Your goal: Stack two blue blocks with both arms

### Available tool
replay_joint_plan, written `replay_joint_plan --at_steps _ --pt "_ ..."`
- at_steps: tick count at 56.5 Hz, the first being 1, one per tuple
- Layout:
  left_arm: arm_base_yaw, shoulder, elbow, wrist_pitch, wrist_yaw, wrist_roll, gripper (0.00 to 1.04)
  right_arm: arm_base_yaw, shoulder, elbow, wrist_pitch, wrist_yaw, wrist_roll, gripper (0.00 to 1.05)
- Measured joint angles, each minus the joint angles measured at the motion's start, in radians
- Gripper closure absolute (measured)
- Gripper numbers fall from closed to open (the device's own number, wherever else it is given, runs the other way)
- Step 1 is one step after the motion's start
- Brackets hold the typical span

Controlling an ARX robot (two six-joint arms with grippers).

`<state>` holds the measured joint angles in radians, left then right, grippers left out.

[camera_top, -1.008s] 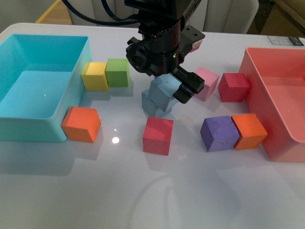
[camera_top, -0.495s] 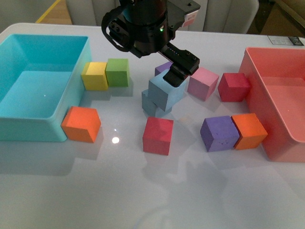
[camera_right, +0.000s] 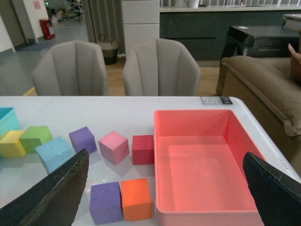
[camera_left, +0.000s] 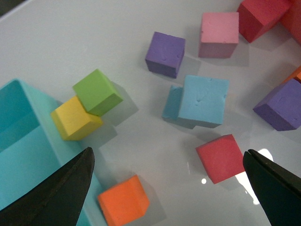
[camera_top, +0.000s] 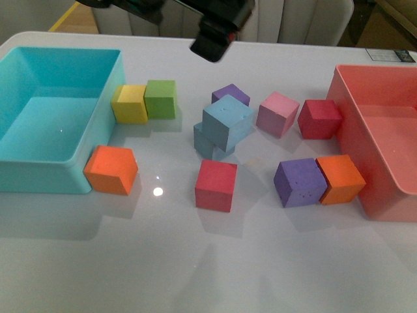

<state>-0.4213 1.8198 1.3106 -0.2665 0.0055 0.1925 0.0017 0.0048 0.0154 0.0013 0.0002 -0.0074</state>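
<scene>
Resting one on the other near the middle of the white table [camera_top: 215, 261], the two blue blocks make a small stack: the upper blue block [camera_top: 228, 122] sits skewed and offset on the lower blue block [camera_top: 203, 141], which peeks out at its left edge. In the left wrist view the left gripper [camera_left: 167, 188] hangs well above this stack with its black fingers [camera_left: 56, 193] spread wide apart, holding and touching nothing. The right gripper [camera_right: 164, 197] likewise has its fingers far apart and empty, looking over the pink bin [camera_right: 237, 141]. In the front view only a black part of an arm [camera_top: 218, 29] shows at the top edge. A purple cube [camera_top: 230, 94] stands just behind the stack, a red cube [camera_top: 216, 185] in front of it.
</scene>
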Motion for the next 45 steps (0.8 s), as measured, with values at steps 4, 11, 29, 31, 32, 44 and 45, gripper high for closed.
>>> replay_joint_plan --at_steps 4,11,29,31,32,44,45 --pt "0.032 -0.064 -0.06 0.018 0.012 -0.015 0.09 0.0 0.0 0.0 0.0 0.0 0.0 0.09" --pt "0.091 -0.202 -0.314 0.457 -0.202 -0.104 0.22 0.0 0.0 0.0 0.0 -0.001 0.0 0.09" --pt "0.406 -0.794 -1.0 0.977 -0.016 -0.187 0.9 0.0 0.0 0.0 0.0 -0.001 0.0 0.09" --pt "0.414 -0.808 -1.019 0.977 -0.016 -0.187 0.95 0.0 0.0 0.0 0.0 0.0 0.0 0.09" --pt "0.416 -0.817 -1.031 0.977 -0.016 -0.187 0.99 0.0 0.0 0.0 0.0 0.0 0.0 0.09" --pt "0.417 -0.936 -1.13 0.969 -0.005 -0.19 1.03 0.0 0.0 0.0 0.0 0.0 0.0 0.09" --pt "0.417 -0.942 -1.134 0.967 -0.005 -0.19 1.03 0.0 0.0 0.0 0.0 0.0 0.0 0.09"
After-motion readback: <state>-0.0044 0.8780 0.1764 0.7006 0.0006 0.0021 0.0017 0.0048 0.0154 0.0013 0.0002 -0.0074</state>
